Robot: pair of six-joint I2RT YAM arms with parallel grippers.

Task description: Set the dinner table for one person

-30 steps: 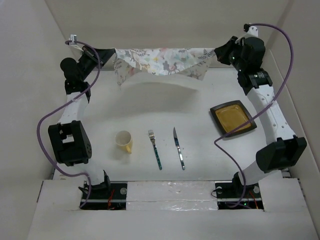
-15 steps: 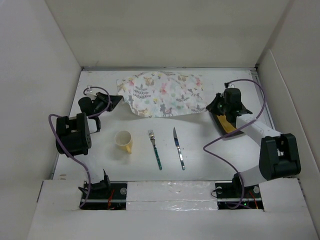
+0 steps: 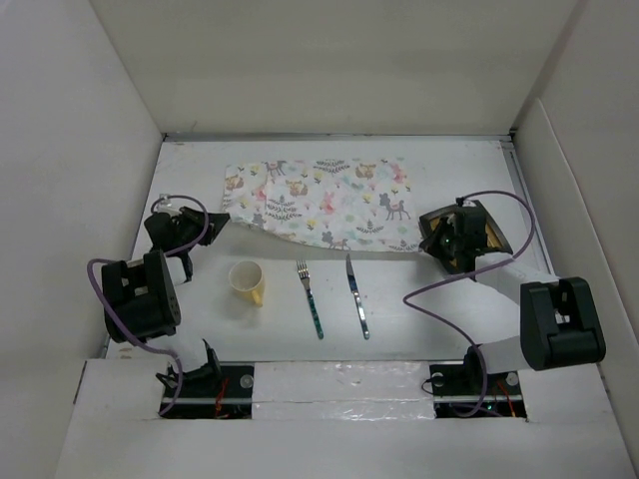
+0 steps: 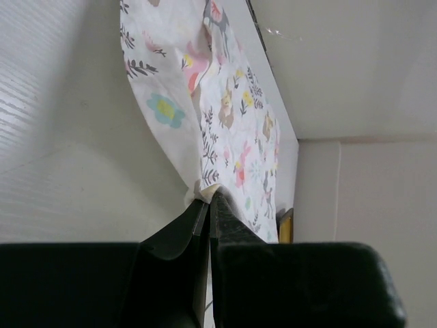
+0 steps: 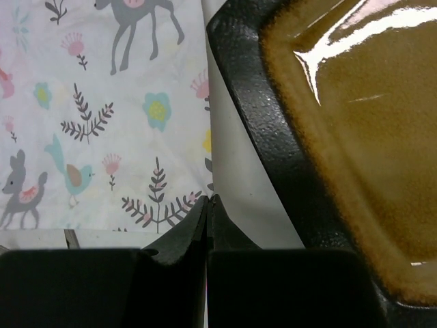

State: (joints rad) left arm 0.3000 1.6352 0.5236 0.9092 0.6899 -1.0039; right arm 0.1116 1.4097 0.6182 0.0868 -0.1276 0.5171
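The pastel cloth printed w/ deer, birds & leaves point(image 3: 319, 200) lies spread over the far-middle of the large matte-white dinner table point(image 3: 419, 309), nearly flat. Its 2 near corners are raised a little, since each is pinched by an arm.

The left gripper point(image 4: 208, 201) is clenched on the near-left corner; in the left wrist view the fabric bunches right at the fingertips. The right gripper point(image 5: 208, 203) is likewise clamped on the near-right edge, low to the surface. Holding both corners at once keeps the cloth taut & square, prob. so it settles w/o wrinkles.

The square amber-glazed plate w/ dark textured rim point(image 5: 355, 102) sits just beside the cloth's right edge, w/ a thin strip of bare table between, so the right arm works close to it.

The pale yellow cup point(image 3: 247, 280), teal-handled metal fork point(image 3: 311, 299) & metal knife point(image 3: 357, 297) wait in a row nearer the arm bases, apart from the cloth.

Judging by this, the mat is about placed; next both pincers need to let go, then 4 items go on or around it.
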